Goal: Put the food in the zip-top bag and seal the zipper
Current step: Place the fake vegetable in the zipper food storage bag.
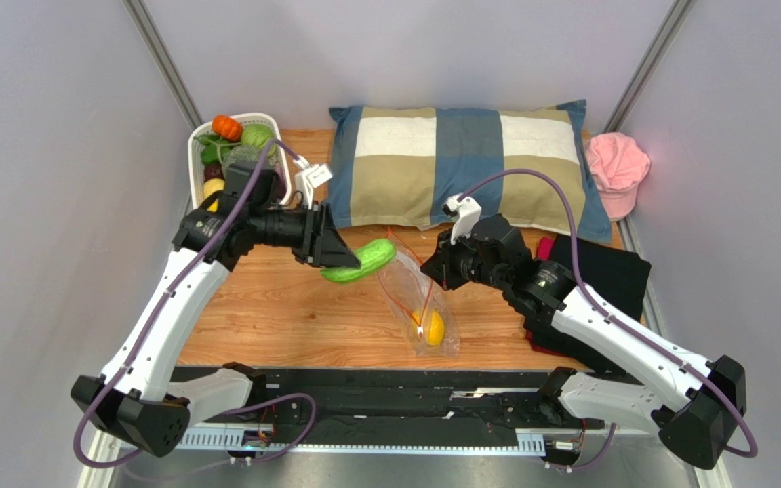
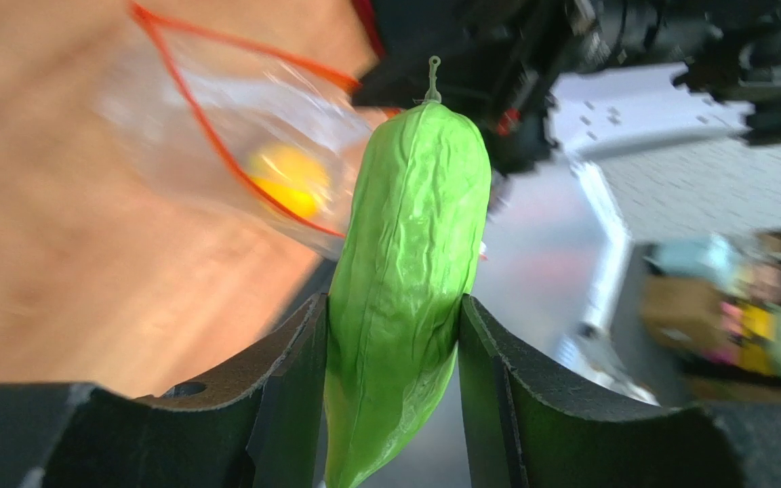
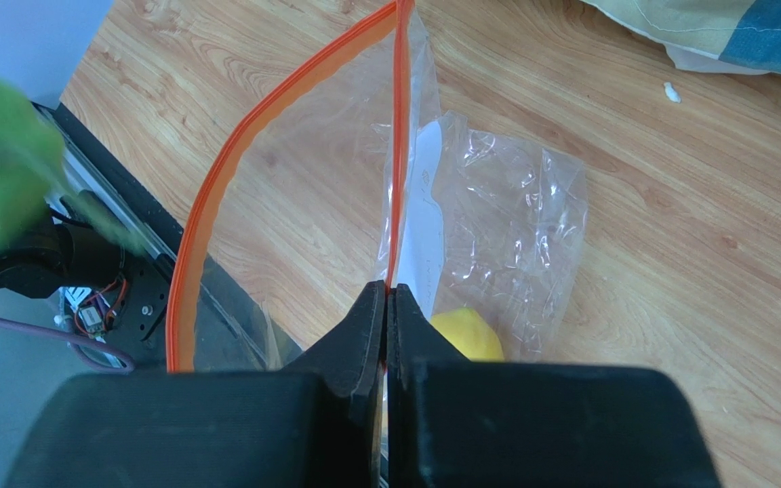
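Left end effector [image 2: 393, 305] clamps the green fruit [image 2: 410, 234] just beside the bag [image 3: 507, 203] mouth, which gapes; right end effector [image 3: 388, 295] pinches the zipper [image 3: 399, 153] edge.

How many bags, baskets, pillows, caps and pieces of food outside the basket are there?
bag: 1
basket: 1
pillow: 1
cap: 1
food outside the basket: 2 (green fruit, lemon)
Total: 6
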